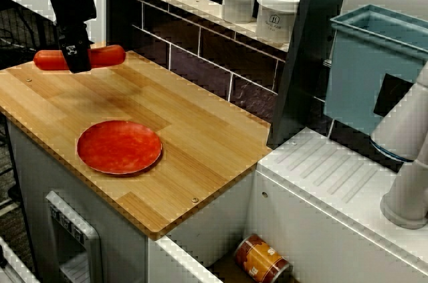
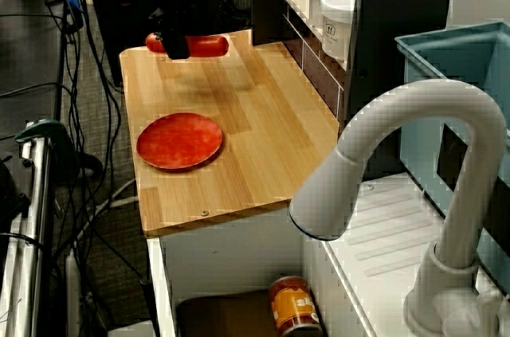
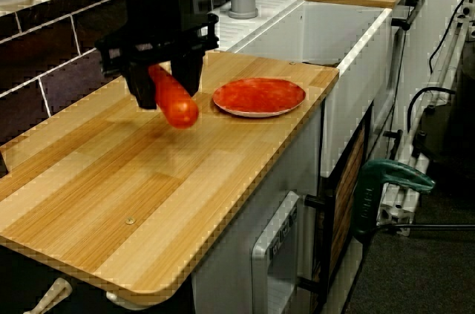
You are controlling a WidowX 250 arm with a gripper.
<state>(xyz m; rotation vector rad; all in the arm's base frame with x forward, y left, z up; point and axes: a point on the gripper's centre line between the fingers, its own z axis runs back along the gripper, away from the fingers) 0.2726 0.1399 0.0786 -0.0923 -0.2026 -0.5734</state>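
Note:
My black gripper [image 1: 77, 59] is shut on a red sausage [image 1: 107, 55] at the far left corner of the wooden counter [image 1: 200, 136]. In the view from the counter's end the sausage [image 3: 178, 103] hangs slanted between the fingers [image 3: 138, 85], a little above the wood, with a faint shadow under it. An orange-red plate [image 1: 119, 147] lies flat and bare near the counter's front edge, well apart from the gripper. The view past the faucet shows the gripper [image 2: 177, 46] holding the sausage [image 2: 209, 45] at the counter's far end, the plate [image 2: 179, 140] nearer.
Two white jars [image 1: 239, 1] [image 1: 277, 14] stand on the tiled ledge behind. A teal bin [image 1: 374, 62] and a white faucet [image 2: 398, 162] are at the sink side. An orange can [image 1: 262, 260] lies in the sink. A green clamp [image 3: 390, 184] stands by the floor.

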